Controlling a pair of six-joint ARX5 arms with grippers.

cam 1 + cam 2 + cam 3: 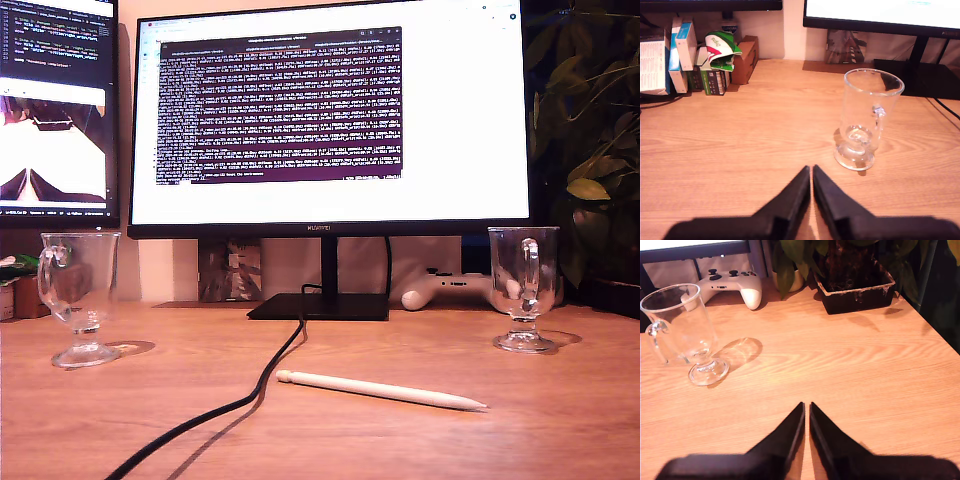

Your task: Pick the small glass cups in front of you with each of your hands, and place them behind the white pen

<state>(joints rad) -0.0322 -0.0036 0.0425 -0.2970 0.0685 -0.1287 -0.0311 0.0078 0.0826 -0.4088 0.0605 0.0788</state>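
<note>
On the wooden desk (pixel 400 350), my first gripper (pixel 812 172) has its fingers pressed together, with one glass cup (pixel 867 117) standing at one o'clock, apart. My second gripper (pixel 807 410) is pressed together too; the other cup (pixel 682 330) stands at ten o'clock. The cups stand on either side of the white pen (pixel 380 390).

Your exterior view sits low, near the wooden desk (pixel 420 440), facing the monitor (pixel 330 110), the white pen (pixel 380 390) close in front. Your first wrist view looks forward and down past my first gripper (pixel 812 172) at the glass cup (pixel 865 117) on the exterior view's left (pixel 80 295). Your second wrist view looks past my second gripper (pixel 807 409) at the other cup (pixel 682 330), shared on the exterior view's right (pixel 523 285), beside the game controller (pixel 735 285)
</note>
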